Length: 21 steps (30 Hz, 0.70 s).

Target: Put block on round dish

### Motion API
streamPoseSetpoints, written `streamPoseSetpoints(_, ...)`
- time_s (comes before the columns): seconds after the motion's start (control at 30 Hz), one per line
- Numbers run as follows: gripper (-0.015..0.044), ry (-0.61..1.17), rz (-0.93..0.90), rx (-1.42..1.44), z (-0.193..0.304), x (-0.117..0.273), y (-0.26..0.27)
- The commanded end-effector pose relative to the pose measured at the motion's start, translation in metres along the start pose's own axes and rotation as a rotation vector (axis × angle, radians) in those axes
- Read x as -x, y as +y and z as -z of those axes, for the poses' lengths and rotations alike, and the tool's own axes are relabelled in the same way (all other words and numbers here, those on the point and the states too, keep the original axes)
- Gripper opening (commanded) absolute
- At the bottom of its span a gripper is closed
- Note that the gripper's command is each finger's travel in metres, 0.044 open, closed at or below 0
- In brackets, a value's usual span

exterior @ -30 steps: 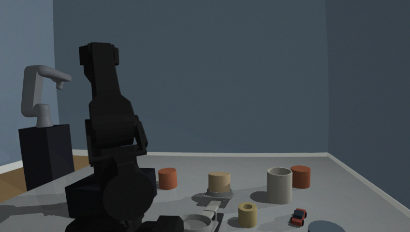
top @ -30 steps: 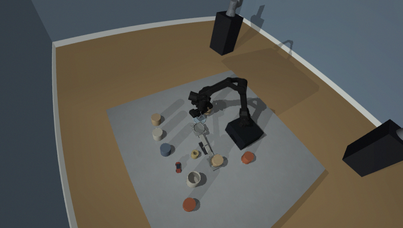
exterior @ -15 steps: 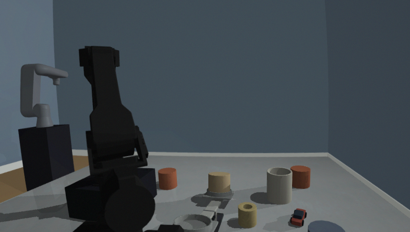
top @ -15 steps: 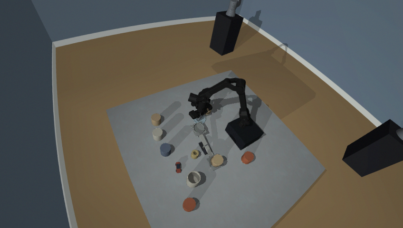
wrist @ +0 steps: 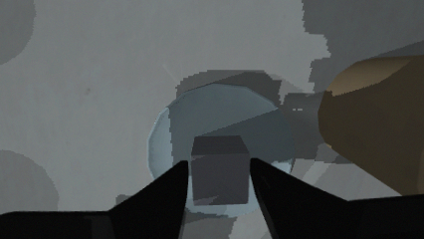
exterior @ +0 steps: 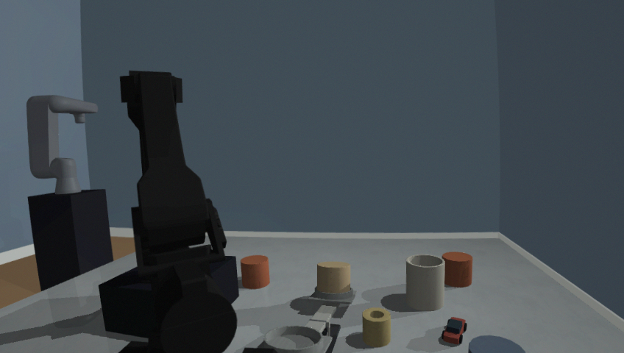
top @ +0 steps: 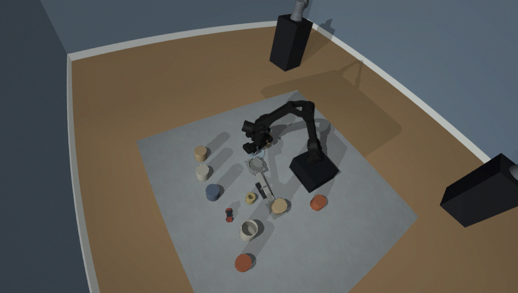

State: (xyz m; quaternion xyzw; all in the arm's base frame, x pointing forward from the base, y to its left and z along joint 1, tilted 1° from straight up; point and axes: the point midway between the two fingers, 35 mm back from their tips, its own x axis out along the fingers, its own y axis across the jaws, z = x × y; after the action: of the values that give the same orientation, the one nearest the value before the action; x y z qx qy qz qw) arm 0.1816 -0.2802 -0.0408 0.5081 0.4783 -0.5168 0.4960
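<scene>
The grey block (wrist: 220,179) is between my fingertips, over the pale blue round dish (wrist: 219,107) (top: 257,154). It appears to rest on the dish, but its underside is hidden. My gripper (wrist: 219,165) is open, with a narrow gap beside the block. In the exterior view my fingers and the dish are out of sight. A tan cup (wrist: 368,115) (top: 269,142) stands off the balance, beside the dish. The other tan cup (top: 279,206) (exterior: 333,277) stands on the far end of the balance (top: 264,185) (exterior: 323,315). The near pan (top: 255,165) (exterior: 293,338) is empty.
The near pan is close to the dish. A yellow ring-shaped piece (top: 250,198) (exterior: 376,326), a red toy car (top: 228,215) (exterior: 454,330) and an open whitish container (top: 248,230) (exterior: 424,284) stand beyond the balance. Blue, white, tan and red cylinders stand farther out.
</scene>
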Motion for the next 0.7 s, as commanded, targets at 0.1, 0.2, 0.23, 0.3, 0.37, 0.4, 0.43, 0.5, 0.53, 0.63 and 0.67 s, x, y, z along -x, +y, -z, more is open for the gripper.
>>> streamPoseSetpoints(0.1,0.0368,-0.002,-0.001,0.0,-0.001,0.001,0.0)
streamPoseSetpoints(0.2,0.044,-0.012,-0.004,0.016,-0.002,0.004,0.002)
streamPoseSetpoints(0.23,0.044,-0.024,-0.007,0.035,-0.004,0.007,0.004)
streamPoseSetpoints(0.3,0.044,-0.043,-0.012,0.065,-0.007,0.016,0.007)
streamPoseSetpoints(0.37,0.044,-0.032,-0.008,0.052,-0.006,0.025,0.006)
streamPoseSetpoints(0.4,0.044,-0.027,-0.006,0.046,-0.005,0.029,0.005)
streamPoseSetpoints(0.43,0.044,-0.022,-0.004,0.039,-0.004,0.033,0.004)
streamPoseSetpoints(0.5,0.044,-0.011,0.001,0.025,-0.002,0.042,0.002)
streamPoseSetpoints(0.53,0.044,-0.002,0.004,0.014,0.0,0.049,0.0)
streamPoseSetpoints(0.63,0.044,0.006,0.007,0.004,0.001,0.056,-0.001)
streamPoseSetpoints(0.67,0.044,0.006,0.007,0.004,0.001,0.056,-0.001)
